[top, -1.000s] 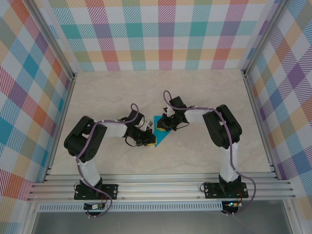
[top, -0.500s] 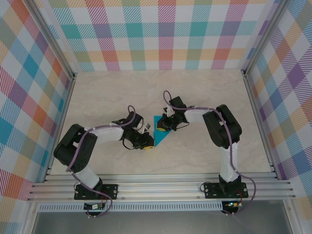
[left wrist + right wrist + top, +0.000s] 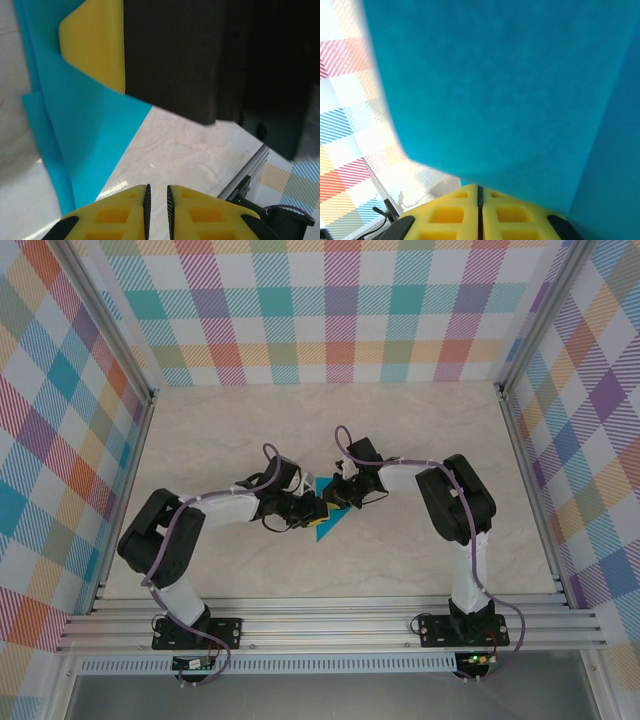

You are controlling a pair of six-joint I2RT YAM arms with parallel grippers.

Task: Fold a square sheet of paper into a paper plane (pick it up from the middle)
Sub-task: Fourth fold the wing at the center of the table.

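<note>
left hand (image 3: 156, 194): fingers a slit apart | right hand (image 3: 479, 194): fingers pressed together | arms bent inward

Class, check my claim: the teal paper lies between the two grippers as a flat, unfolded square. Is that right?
Not quite. The teal paper does lie between the left gripper and the right gripper, but it is folded into a triangle, not an unfolded square. The top external view shows this.

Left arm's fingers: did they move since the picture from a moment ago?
Yes. The left fingers slid right, toward the teal paper, and moved a little farther from the metal rail along the table's near edge.
</note>
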